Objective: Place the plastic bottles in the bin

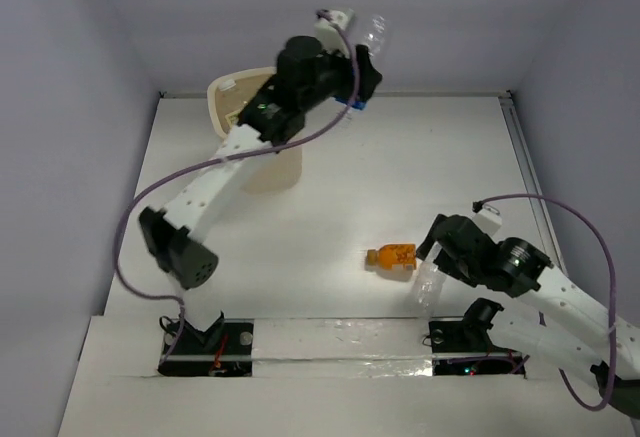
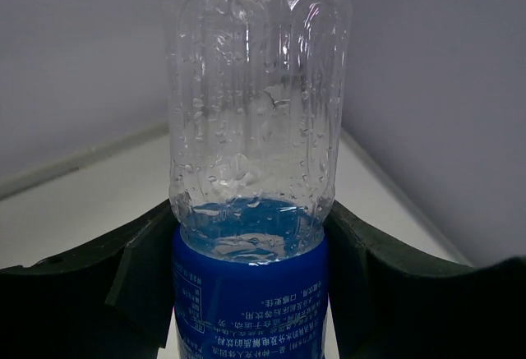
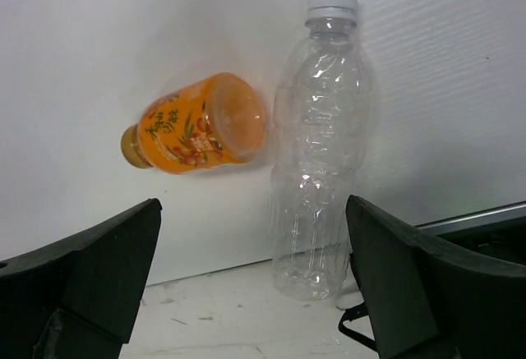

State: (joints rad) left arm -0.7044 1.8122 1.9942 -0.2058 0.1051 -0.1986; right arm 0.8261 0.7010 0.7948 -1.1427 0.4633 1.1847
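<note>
The left gripper (image 2: 251,248) pinches a blue-labelled bottle (image 2: 255,129) at its label, raised just beside the bin (image 1: 228,90), likely to clear the rim before dropping. The right gripper (image 3: 253,211), jaws spread wide, hovers well away from the bin over an orange bottle (image 3: 197,125) and a clear bottle (image 3: 320,145) lying side by side.

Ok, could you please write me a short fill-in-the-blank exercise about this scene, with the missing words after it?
1. The left gripper is shut on the held bottle, whose label is ____.
2. The orange bottle lies on its ____ on the table.
3. The clear bottle beside it has a ____ cap.
4. The right gripper above these two is ____ and holds nothing.

Missing words: blue; side; white; open.
</note>
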